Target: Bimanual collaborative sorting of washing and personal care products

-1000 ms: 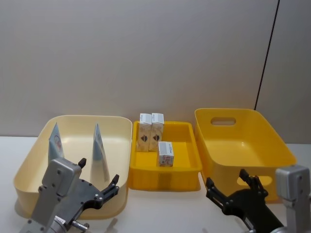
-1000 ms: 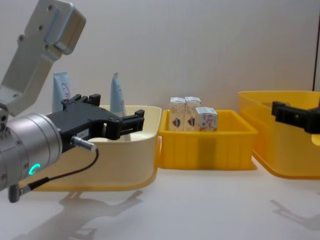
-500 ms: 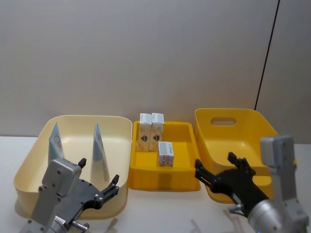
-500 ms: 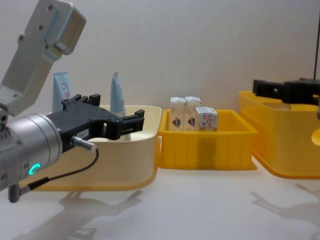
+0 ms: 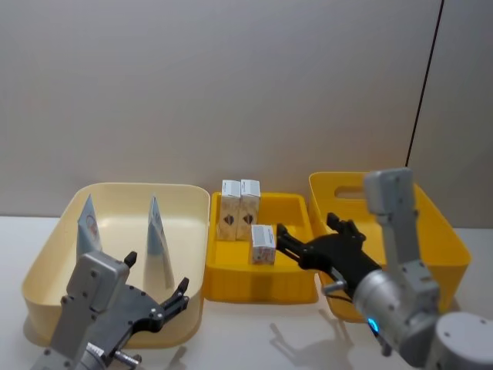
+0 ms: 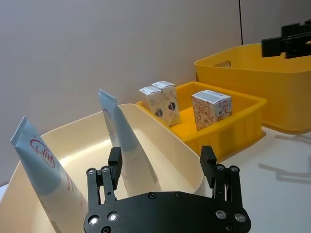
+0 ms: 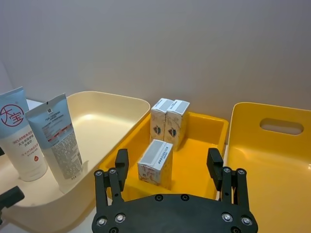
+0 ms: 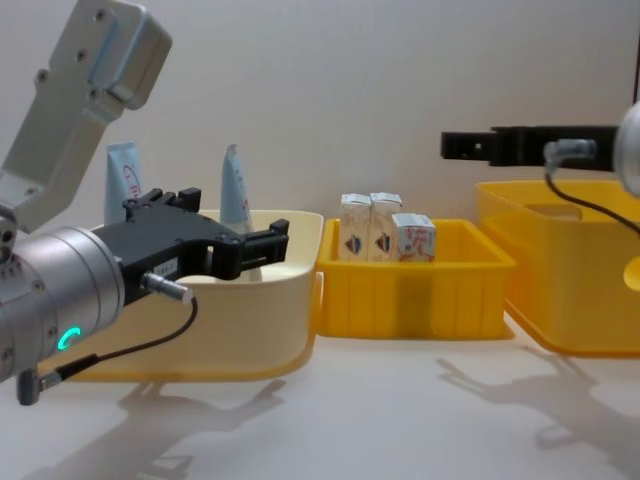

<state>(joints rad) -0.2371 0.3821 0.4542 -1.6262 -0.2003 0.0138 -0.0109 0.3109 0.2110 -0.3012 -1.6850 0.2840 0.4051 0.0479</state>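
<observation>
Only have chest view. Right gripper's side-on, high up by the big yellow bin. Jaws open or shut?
Observer: Open. Right wrist view shows the right gripper with jaws spread, holding nothing.
Operator: Aimed at what?
Observer: The lone carton in the middle tray; it lies ahead, within the jaws' span.
Operator: Left arm?
Observer: Head view puts the left gripper at the front wall of the cream bin, jaws open, touching neither of the tubes.
</observation>
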